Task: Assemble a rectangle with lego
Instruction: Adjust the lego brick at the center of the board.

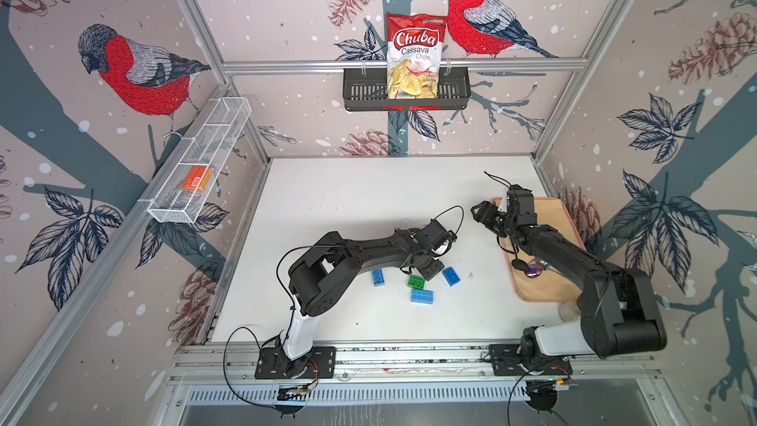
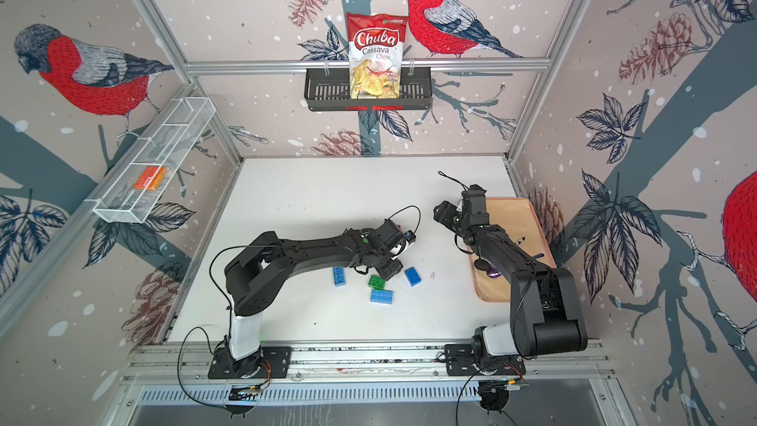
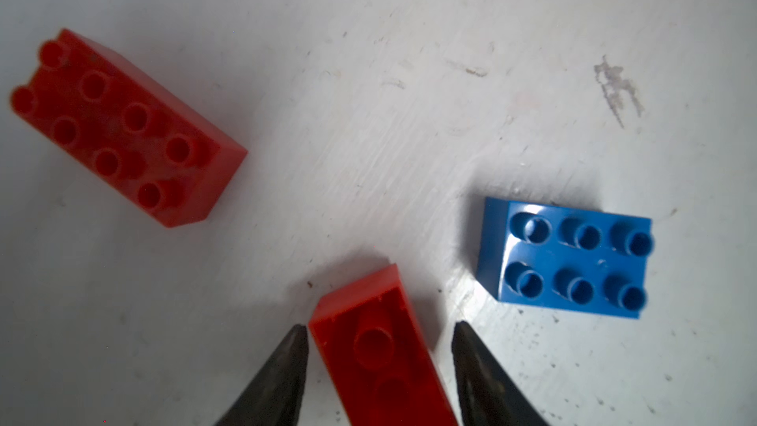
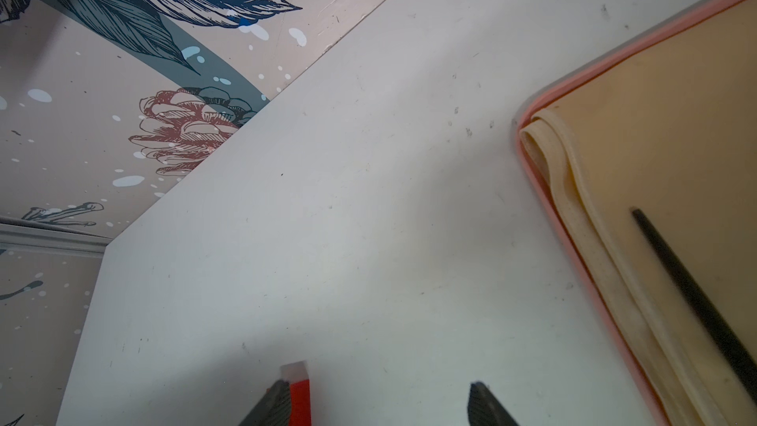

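The narrow red brick (image 3: 368, 346) is being straddled by the left jaws, which are standing apart: one tip is almost against its side and a gap is showing at the other. The long sides are best being squeezed evenly, so that the brick is not being twisted or pushed toward the dark blue brick (image 3: 569, 258) nearby. The right jaws are being held apart above the desk (image 4: 368, 198). The lego is lying loose and unjoined on the desk, studs up: a larger red brick (image 3: 123, 129), and a green brick (image 1: 416, 281) just beside a light blue brick (image 1: 422, 296).
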